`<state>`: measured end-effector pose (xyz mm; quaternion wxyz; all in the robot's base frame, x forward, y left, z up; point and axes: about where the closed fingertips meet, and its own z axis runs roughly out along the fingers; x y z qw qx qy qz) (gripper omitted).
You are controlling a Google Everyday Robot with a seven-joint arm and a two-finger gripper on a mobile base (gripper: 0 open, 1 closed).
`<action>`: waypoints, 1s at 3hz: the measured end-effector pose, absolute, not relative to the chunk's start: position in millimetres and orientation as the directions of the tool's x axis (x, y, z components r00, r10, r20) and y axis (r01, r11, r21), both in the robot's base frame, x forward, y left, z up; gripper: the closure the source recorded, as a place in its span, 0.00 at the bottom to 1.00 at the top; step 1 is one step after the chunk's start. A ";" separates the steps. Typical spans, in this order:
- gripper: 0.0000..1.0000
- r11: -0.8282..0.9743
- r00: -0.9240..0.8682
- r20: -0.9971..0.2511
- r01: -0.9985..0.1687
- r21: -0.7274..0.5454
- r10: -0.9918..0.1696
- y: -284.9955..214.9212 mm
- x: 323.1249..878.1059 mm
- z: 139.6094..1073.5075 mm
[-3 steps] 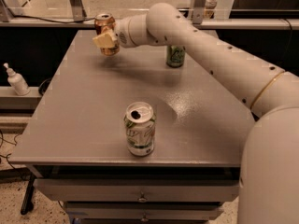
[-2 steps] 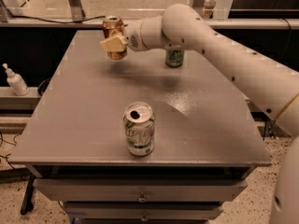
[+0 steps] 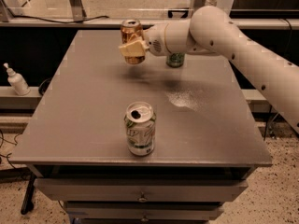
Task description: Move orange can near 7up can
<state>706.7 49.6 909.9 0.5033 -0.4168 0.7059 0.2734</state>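
The orange can (image 3: 131, 33) is copper-coloured with a silver top. My gripper (image 3: 132, 50) is shut on it and holds it upright in the air above the far middle of the grey table (image 3: 88, 111). The 7up can (image 3: 140, 129), white-silver with green lettering, stands upright near the table's front edge, well in front of the held can. My white arm (image 3: 233, 41) reaches in from the right.
A green can (image 3: 175, 59) stands at the back of the table, partly hidden behind my wrist. A white pump bottle (image 3: 17, 80) sits on a ledge to the left. Drawers (image 3: 140, 197) lie under the table top.
My gripper has carried the orange can to the right and toward the table's middle, away from the far left corner. The 7up can and green can have not moved.
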 end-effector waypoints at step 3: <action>1.00 0.606 -0.151 -0.904 -0.783 -0.138 -0.401 -53.8 686.9 965.4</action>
